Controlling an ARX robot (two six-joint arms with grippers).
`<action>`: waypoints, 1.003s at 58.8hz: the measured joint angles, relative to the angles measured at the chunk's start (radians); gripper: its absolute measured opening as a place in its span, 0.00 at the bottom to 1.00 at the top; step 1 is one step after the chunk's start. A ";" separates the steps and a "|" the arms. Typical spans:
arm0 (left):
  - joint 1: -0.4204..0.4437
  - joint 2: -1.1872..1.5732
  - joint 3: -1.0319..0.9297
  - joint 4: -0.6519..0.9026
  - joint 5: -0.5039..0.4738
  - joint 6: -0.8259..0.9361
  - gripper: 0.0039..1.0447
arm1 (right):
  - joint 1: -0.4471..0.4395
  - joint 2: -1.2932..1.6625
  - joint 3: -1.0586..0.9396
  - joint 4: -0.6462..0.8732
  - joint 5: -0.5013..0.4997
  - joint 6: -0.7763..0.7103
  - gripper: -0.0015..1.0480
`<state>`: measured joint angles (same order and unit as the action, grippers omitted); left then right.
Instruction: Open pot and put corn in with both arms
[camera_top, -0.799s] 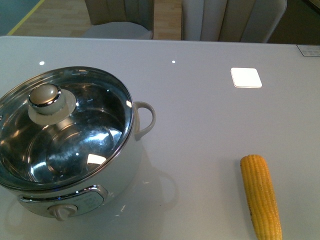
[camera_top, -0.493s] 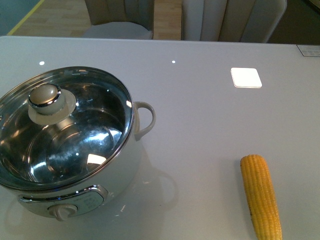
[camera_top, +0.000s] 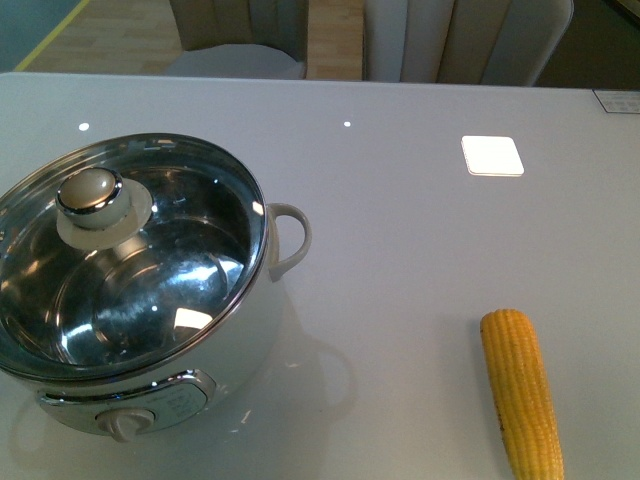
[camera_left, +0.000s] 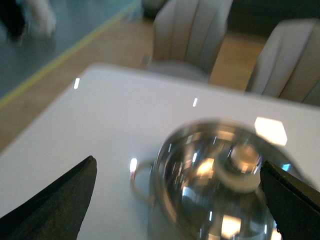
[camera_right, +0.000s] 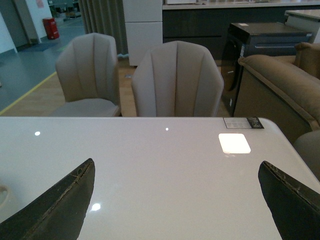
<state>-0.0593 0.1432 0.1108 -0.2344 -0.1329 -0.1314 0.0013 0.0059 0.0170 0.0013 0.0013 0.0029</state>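
The pot (camera_top: 240, 340) stands at the table's front left, white, with a loop side handle (camera_top: 290, 240) and a front knob (camera_top: 125, 424). A glass lid (camera_top: 180, 260) with a round knob (camera_top: 90, 192) covers it. The corn (camera_top: 522, 390) lies on the table at the front right. Neither arm shows in the front view. In the blurred left wrist view, my open left gripper (camera_left: 182, 200) hovers above the pot (camera_left: 210, 185), its lid knob (camera_left: 245, 160) near one finger. My right gripper (camera_right: 182, 200) is open over bare table (camera_right: 165, 175).
The table is white and glossy (camera_top: 400, 250), with light reflections. Grey chairs (camera_top: 460, 40) stand behind its far edge; they also show in the right wrist view (camera_right: 175, 80). A sofa (camera_right: 280, 85) stands beyond the table's corner.
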 joint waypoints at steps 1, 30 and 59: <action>-0.012 0.045 0.024 -0.043 -0.013 -0.028 0.93 | 0.000 0.000 0.000 0.000 0.000 0.000 0.92; -0.182 0.935 0.163 0.656 -0.045 -0.119 0.93 | 0.000 -0.001 0.000 0.000 -0.001 0.000 0.92; -0.220 1.632 0.327 1.123 -0.024 0.008 0.93 | 0.000 -0.001 0.000 0.000 -0.001 0.000 0.92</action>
<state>-0.2790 1.7752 0.4374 0.8883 -0.1574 -0.1230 0.0013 0.0051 0.0170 0.0013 0.0002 0.0029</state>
